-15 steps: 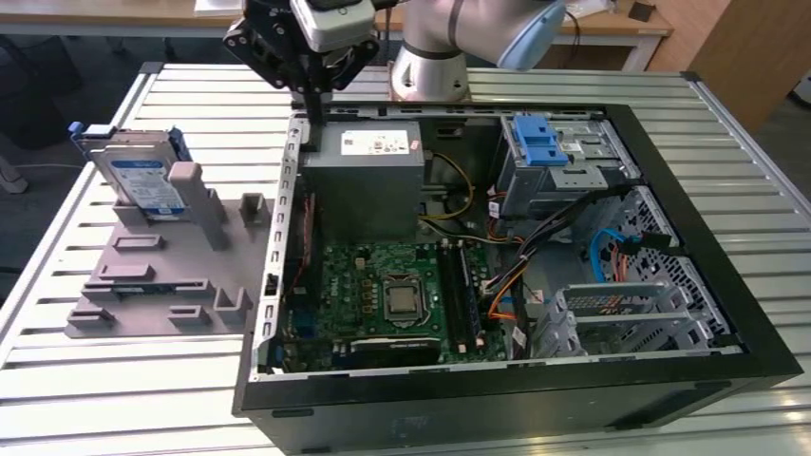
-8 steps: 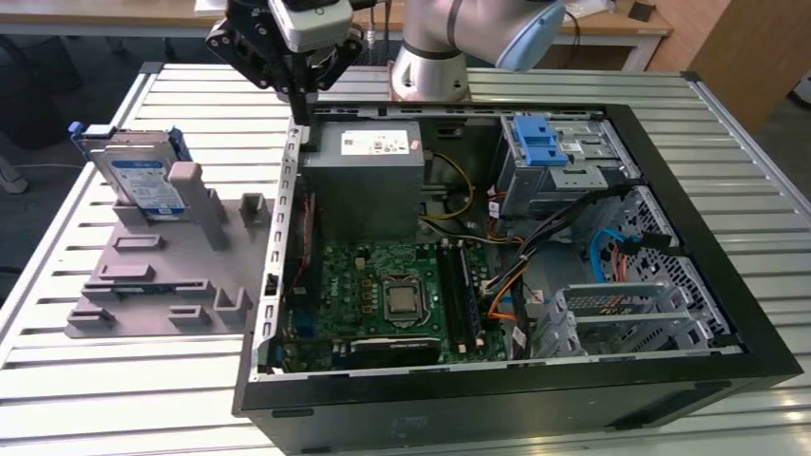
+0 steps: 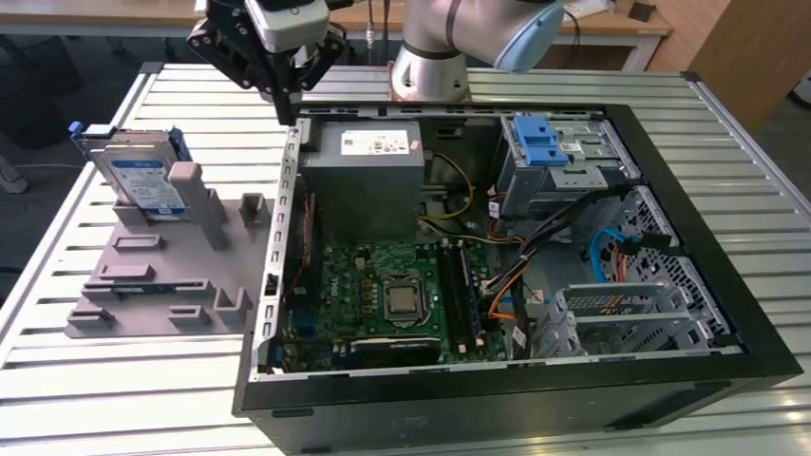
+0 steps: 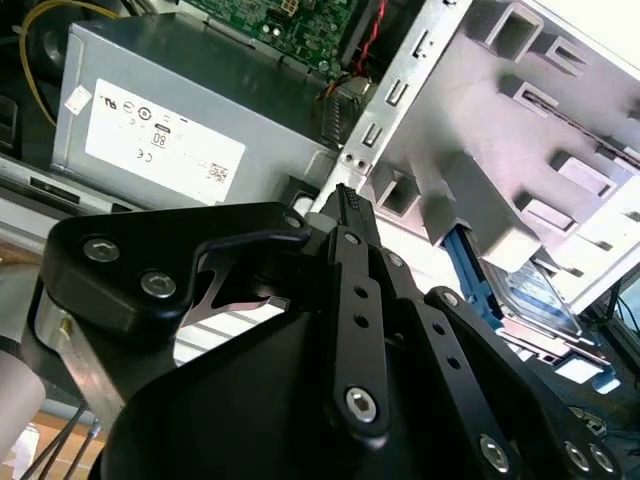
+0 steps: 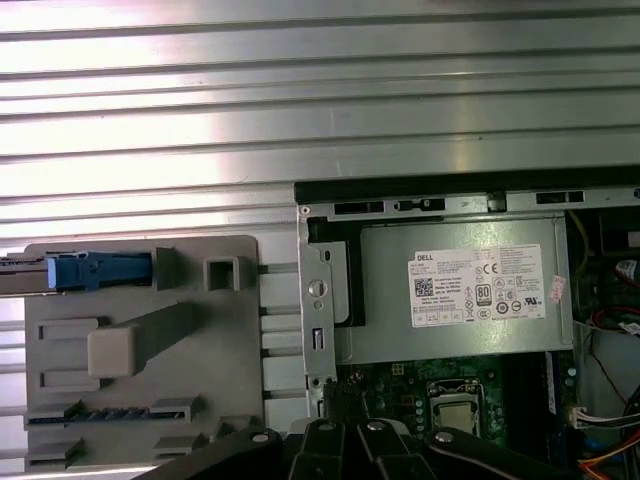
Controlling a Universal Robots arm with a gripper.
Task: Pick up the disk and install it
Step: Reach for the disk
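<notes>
The end effector (image 3: 284, 112), fingers pinched together and empty, hangs over a corner of the open computer case (image 3: 709, 285), near the grey power-supply box (image 3: 365, 180). The disk (image 3: 142, 180) stands on edge in a grey fixture plate (image 3: 152, 275) toward the exterior view's left, the case wall between them. Everything rests on a slatted metal table (image 3: 127, 399), with wooden furniture (image 3: 742, 47) behind.

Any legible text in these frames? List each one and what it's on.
Power supply sticker: "DELL"; fine print too small to quote reliably.
Label on the disk: blurred, unreadable.
Motherboard: "DELL".
</notes>
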